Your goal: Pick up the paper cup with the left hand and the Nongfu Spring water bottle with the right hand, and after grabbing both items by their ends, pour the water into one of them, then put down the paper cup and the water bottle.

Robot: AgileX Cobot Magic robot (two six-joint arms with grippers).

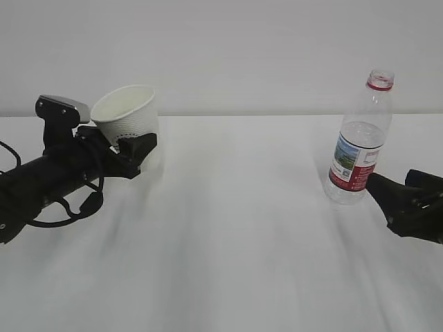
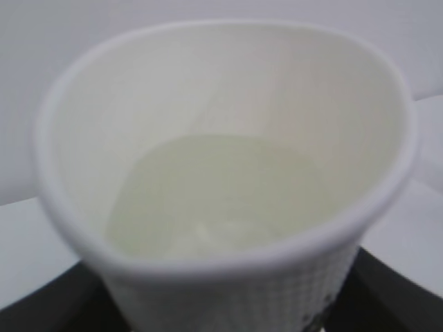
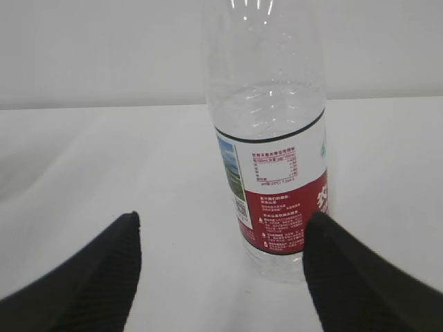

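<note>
My left gripper (image 1: 131,146) is shut on the paper cup (image 1: 128,114), gripping its lower part and holding it tilted above the table at the left. In the left wrist view the cup (image 2: 228,173) fills the frame; its rim is squeezed out of round and dark fingers (image 2: 398,294) show at the bottom corners. Whether it holds water I cannot tell. The Nongfu Spring water bottle (image 1: 356,149) stands upright and uncapped at the right, partly filled with water. My right gripper (image 1: 377,185) is open beside its label, and the bottle (image 3: 270,138) stands just beyond its right finger (image 3: 346,277).
A white table (image 1: 235,228) stretches between the two arms, with a plain white wall behind it. The left arm's black cables (image 1: 69,207) loop close to the arm at the left edge.
</note>
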